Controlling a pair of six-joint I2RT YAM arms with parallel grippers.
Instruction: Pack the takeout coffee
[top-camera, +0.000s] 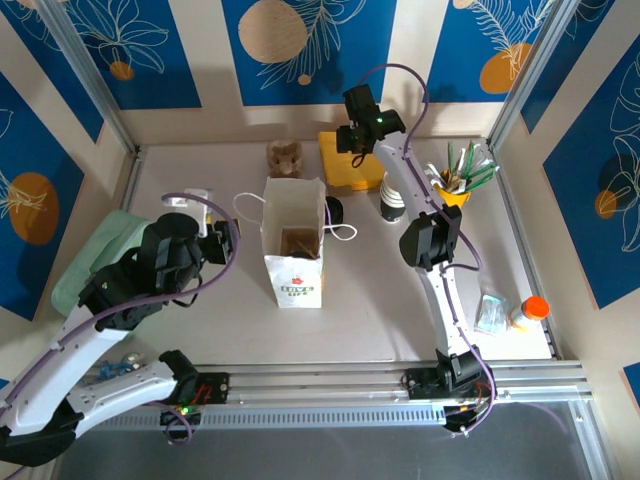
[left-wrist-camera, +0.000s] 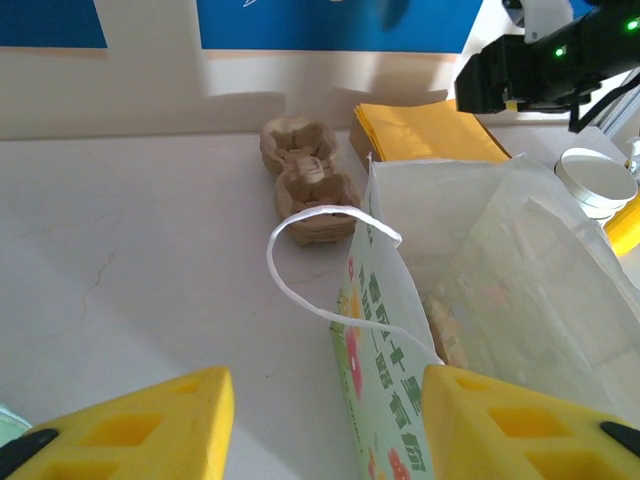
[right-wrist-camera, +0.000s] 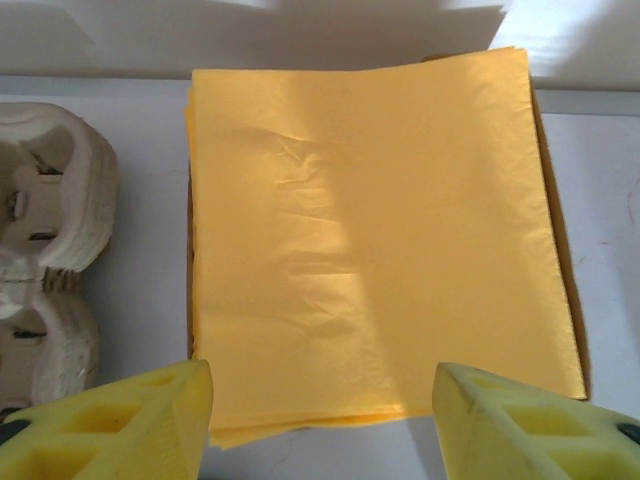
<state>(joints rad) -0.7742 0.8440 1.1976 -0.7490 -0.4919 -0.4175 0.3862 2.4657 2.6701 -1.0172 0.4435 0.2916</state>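
Note:
The takeout coffee cup (top-camera: 393, 197), white-rimmed with a dark lower part, stands right of the white paper bag (top-camera: 295, 245); in the left wrist view its rim (left-wrist-camera: 596, 178) shows at the far right. My left gripper (left-wrist-camera: 327, 400) (top-camera: 228, 240) is open at the bag's left side. The bag's green-printed side wall (left-wrist-camera: 375, 340) stands between its yellow fingers, and a gap shows on the left. My right gripper (right-wrist-camera: 322, 400) (top-camera: 352, 140) hangs open over a stack of yellow napkins (right-wrist-camera: 370, 230), holding nothing. Something brown lies inside the bag (top-camera: 298, 243).
A stack of brown pulp carrier trays (top-camera: 285, 158) (right-wrist-camera: 45, 240) sits left of the napkins. A black lid (top-camera: 333, 210) lies beside the bag. A yellow utensil holder (top-camera: 458, 185), a plastic packet (top-camera: 493, 313) and an orange-capped bottle (top-camera: 530, 312) stand at the right, a green container (top-camera: 95, 255) at the left.

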